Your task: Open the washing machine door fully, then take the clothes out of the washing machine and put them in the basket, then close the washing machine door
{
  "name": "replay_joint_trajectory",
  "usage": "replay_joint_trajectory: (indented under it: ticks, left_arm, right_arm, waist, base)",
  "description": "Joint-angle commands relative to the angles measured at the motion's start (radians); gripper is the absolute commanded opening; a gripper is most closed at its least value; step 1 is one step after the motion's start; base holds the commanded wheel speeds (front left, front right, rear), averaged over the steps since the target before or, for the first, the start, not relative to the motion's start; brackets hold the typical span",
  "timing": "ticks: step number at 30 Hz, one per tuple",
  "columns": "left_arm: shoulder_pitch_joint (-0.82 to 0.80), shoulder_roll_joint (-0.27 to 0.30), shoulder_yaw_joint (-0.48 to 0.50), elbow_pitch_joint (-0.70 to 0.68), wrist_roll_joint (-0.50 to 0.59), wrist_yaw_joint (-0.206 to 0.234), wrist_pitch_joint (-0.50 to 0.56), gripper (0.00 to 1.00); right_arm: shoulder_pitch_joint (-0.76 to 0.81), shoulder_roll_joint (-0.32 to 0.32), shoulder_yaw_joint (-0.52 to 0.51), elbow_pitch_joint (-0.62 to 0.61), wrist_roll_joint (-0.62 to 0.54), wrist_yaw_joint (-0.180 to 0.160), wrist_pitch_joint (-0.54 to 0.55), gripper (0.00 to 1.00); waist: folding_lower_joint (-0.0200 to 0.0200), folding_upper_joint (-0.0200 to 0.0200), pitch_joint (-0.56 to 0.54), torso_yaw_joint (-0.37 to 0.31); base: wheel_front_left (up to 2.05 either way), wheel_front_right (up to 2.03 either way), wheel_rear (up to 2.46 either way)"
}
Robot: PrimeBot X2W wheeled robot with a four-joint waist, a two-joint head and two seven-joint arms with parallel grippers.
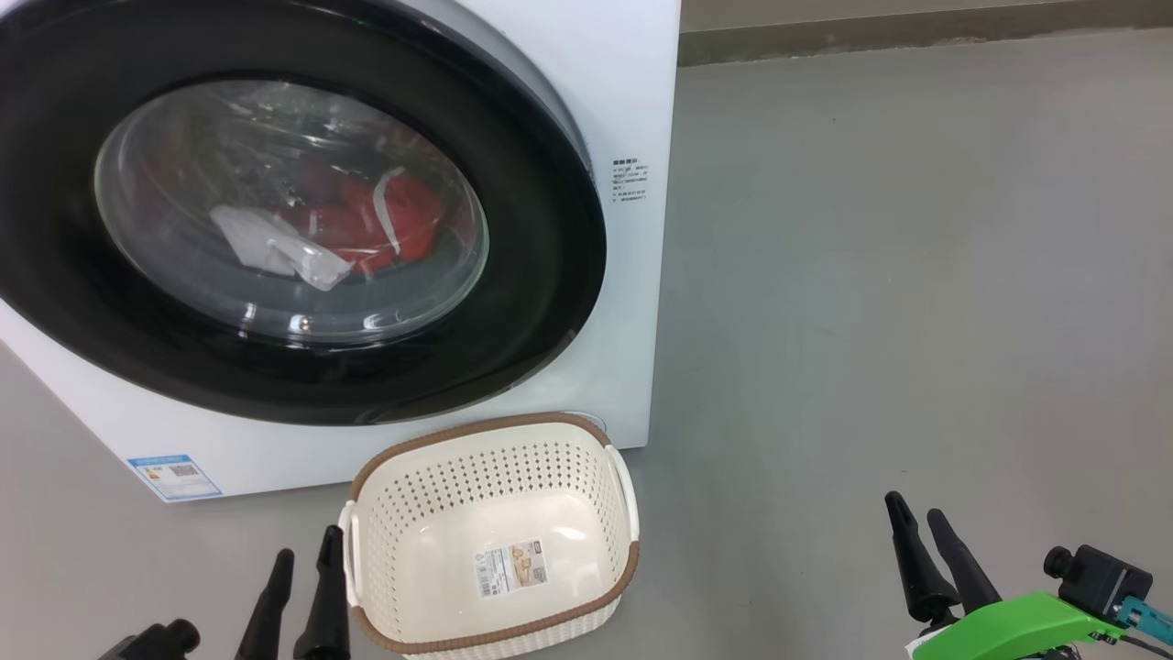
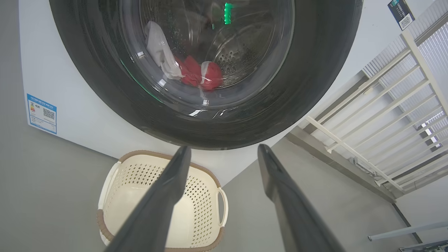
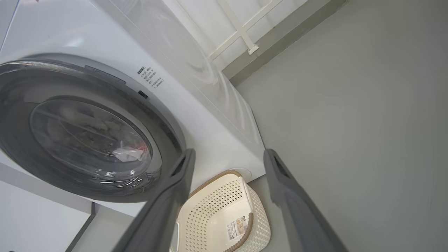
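The washing machine (image 1: 623,92) stands at the upper left, and its door (image 1: 550,275) with the black rim lies against the front, not swung out. Behind the glass lie the clothes (image 1: 367,225), red with a white piece; they show too in the left wrist view (image 2: 196,73). The basket (image 1: 495,541) sits on the floor below the door, holding nothing but its label sticker. My left gripper (image 1: 307,555) is open at the basket's left edge. My right gripper (image 1: 921,513) is open over bare floor, well right of the basket.
Grey floor (image 1: 916,275) stretches to the right of the machine up to a wall base (image 1: 916,32). A white railing (image 2: 385,105) stands beyond the machine's right side in the left wrist view.
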Motion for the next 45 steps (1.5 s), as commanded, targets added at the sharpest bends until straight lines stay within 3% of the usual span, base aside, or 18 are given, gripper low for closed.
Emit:
replay_joint_trajectory:
  ticks: [1, 22, 45]
  left_arm:
    - [0.001, 0.017, 0.015, -0.035, 0.038, 0.008, -0.017, 1.00]
    - [0.015, 0.024, 0.002, -0.071, 0.279, 0.029, -0.079, 1.00]
    - [0.031, 0.030, -0.005, -0.061, 0.497, 0.034, -0.145, 1.00]
  right_arm:
    - [-0.004, -0.020, 0.016, -0.024, -0.033, 0.000, -0.016, 1.00]
    - [0.005, -0.043, 0.062, -0.035, -0.219, -0.001, -0.078, 1.00]
    - [0.029, -0.048, 0.040, -0.054, -0.397, -0.001, -0.142, 1.00]
  waist:
    - [-0.0001, 0.0000, 0.000, 0.000]
    - [-0.0001, 0.0000, 0.002, -0.002]
    - [-0.0001, 0.0000, 0.009, 0.002]
  base:
    - [0.00, 0.00, 0.00]
    - [0.00, 0.00, 0.00]
    - [0.00, 0.00, 0.00]
